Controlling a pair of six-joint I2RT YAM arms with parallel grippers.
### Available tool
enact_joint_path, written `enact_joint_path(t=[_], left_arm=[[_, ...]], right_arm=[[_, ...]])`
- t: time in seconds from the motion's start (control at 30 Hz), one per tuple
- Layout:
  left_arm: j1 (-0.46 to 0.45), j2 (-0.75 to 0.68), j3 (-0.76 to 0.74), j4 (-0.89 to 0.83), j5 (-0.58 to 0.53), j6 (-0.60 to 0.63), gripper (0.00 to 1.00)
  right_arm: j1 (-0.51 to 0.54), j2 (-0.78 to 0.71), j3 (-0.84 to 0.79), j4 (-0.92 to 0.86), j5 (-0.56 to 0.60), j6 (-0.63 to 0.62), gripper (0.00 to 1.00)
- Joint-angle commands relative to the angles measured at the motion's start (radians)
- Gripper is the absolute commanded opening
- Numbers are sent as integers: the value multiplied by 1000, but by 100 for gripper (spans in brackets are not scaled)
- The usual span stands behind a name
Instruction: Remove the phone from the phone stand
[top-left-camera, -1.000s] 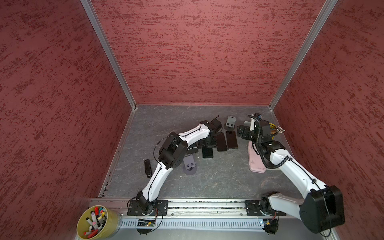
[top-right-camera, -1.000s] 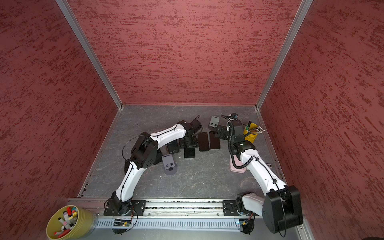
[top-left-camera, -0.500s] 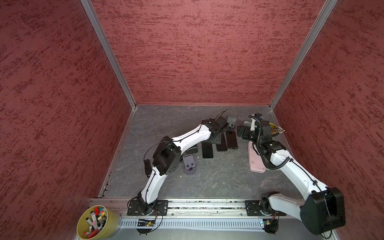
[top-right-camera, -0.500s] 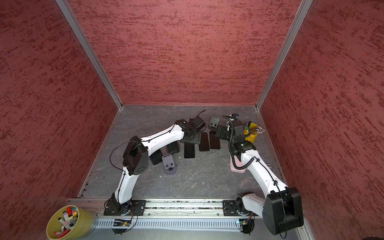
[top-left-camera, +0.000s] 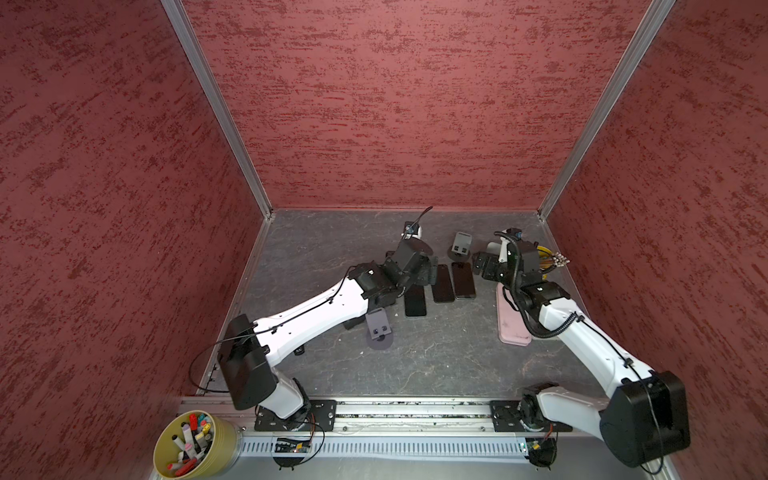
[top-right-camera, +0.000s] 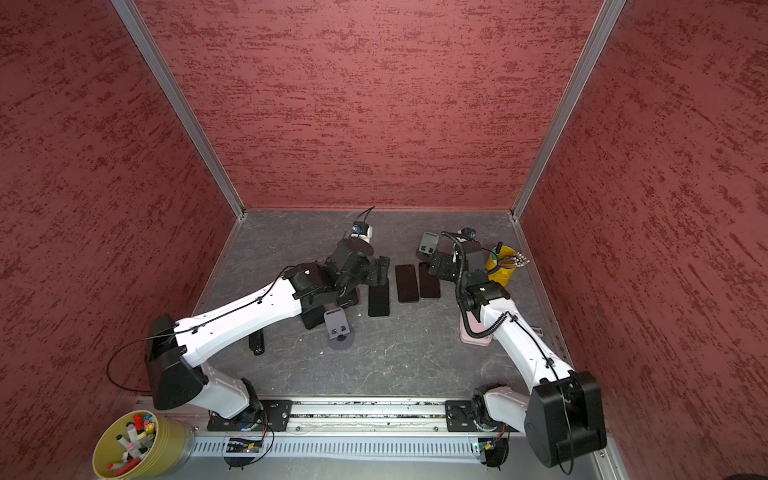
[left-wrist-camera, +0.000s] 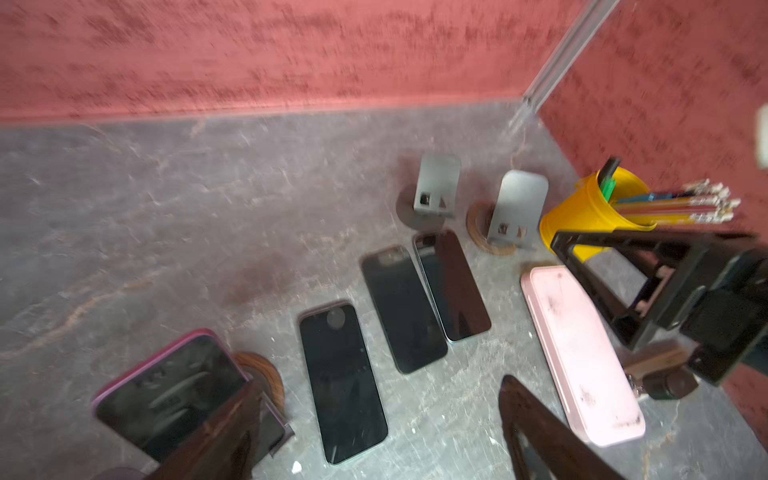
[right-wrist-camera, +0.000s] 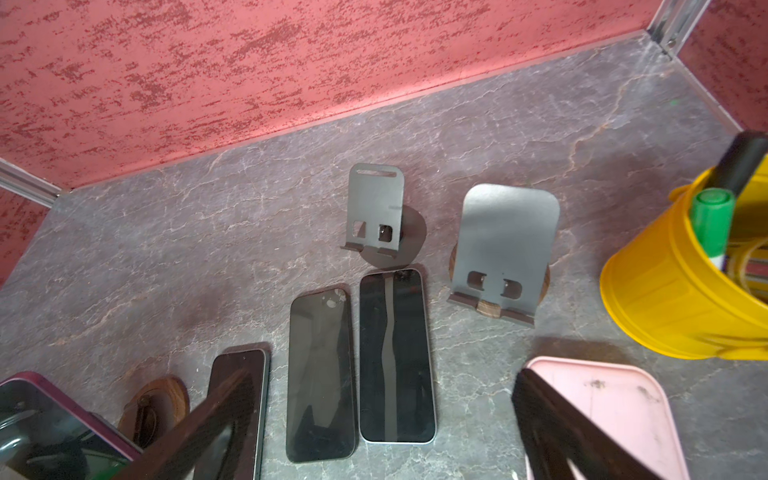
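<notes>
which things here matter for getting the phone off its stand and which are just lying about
Job: purple-cased phone, its wood-based stand, left claw.
Lying about: three flat phones, empty grey stands, pink case, yellow pencil cup, marker cup.

Purple-cased phone (left-wrist-camera: 170, 392), dark screen facing up, is leaning tilted on the phone stand (left-wrist-camera: 266, 374), whose round wooden base is showing just behind it, both sitting on the grey veined table (left-wrist-camera: 166, 208).

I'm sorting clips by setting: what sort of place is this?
Probably a lab robot test booth: red textured wall panels in aluminium framing, two arms bolted to a front rail, phones as props.
</notes>
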Motion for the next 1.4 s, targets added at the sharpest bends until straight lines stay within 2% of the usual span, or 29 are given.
enact_joint_path(t=[0.0,0.33,0.63,0.93,1.37], left_arm=[[4,-92,-63,91,-73,27,89],[38,-363,-232,6,-200,19,94],[90,-562,-346,-78,-201,-52,100],[113,-681,-402,-151,-232,-70,99],[141,-818,-456,-222,-278,-66,100]], right_arm=[[37,16,11,-9,-14,12,99],[207,87,67,-14,13,41,99],[395,184,123,-12,28,78,99],[567,297,206,-24,66,73,99],[722,456,348,-71,91,97,99]])
